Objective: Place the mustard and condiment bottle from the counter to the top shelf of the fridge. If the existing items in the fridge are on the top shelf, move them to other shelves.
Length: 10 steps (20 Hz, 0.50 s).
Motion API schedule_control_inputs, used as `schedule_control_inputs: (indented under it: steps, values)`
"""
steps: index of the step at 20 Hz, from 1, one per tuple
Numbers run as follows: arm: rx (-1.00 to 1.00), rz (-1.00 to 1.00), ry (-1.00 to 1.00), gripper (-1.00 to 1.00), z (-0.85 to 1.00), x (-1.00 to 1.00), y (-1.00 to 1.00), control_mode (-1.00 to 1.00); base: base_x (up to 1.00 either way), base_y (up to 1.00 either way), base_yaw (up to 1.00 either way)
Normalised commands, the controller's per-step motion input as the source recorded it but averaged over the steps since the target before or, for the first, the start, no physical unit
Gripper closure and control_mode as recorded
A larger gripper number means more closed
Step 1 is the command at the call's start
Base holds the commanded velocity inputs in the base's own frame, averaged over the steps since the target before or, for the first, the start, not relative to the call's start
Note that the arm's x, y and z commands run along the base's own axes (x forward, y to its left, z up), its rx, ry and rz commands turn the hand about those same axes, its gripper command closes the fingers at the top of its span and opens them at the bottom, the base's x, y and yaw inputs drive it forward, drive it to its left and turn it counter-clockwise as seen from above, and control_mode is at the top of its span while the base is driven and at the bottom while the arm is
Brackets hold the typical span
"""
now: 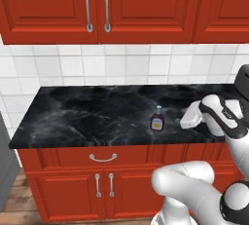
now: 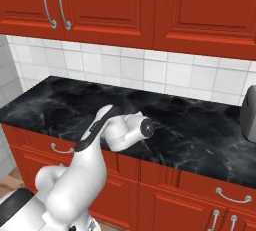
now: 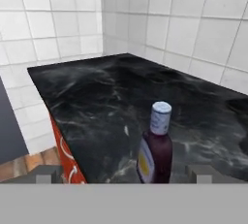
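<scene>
On the far left of the left base view, fridge (image 1: 5, 163): grey side panel, partly in frame, just beside the counter's end.

Counter (image 1: 87, 117): black marble slab, white veining, on red cabinets (image 1: 68, 185) with silver handles; white tiled wall (image 1: 121, 63) behind, red upper cabinets (image 1: 136, 5) above.

Condiment bottle (image 1: 157, 119): dark purple-brown, pale lavender cap, yellow-white label; upright on the counter, near the front edge, right of centre. Hand view shows it (image 3: 156, 145) standing close ahead, between the two finger tips, touching neither.

Gripper (image 1: 181, 121): just beside the bottle on its right, level with it, above the counter. Fingers (image 3: 201, 173) spread wide apart, nothing held.

Dark grey appliance (image 2: 248, 114): far right of the counter in the right base view, cut by the frame.
</scene>
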Motion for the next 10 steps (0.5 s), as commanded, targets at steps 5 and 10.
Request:
schedule_control_inputs:
  steps: [5,10]
  values:
    - [0.12,0.11,0.0,-1.0,-0.26,0.19,-0.03,-1.0,0.0,0.0,0.0]
    - [0.06,0.03,0.0,-1.0,-0.01,0.23,0.0,-1.0,0.0,0.0,0.0]
